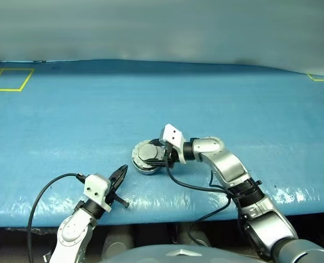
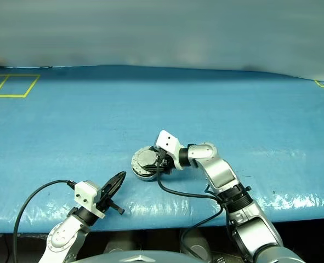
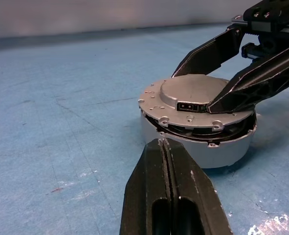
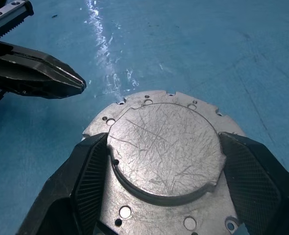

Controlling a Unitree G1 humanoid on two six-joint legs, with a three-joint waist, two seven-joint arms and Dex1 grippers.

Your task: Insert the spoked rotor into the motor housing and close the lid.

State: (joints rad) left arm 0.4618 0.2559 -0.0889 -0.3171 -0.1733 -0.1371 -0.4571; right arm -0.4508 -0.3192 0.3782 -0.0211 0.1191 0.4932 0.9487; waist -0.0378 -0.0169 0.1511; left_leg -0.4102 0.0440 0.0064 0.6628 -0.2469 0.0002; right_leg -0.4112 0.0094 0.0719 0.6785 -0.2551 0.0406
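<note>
The motor housing (image 3: pixel 198 149), a round pale-grey cup, stands on the blue table near its front middle. The lid (image 4: pixel 164 147), plain grey with a raised circle, lies on top of it, slightly tilted, with a dark gap open on the side facing my left gripper. My right gripper (image 1: pixel 162 155) reaches in from the right, its two black fingers (image 4: pixel 85 171) pressed against opposite sides of the raised circle. My left gripper (image 1: pixel 122 171) is shut with nothing in it, a short way to the front left of the housing and pointing at it. The spoked rotor is hidden.
A blue sheet covers the table (image 1: pixel 233 104); its front edge (image 1: pixel 162 216) runs beneath both arms. Yellow tape squares mark the far left (image 1: pixel 8 79) and far right (image 1: pixel 320 78) corners. Black cables (image 1: pixel 41 197) trail from both wrists.
</note>
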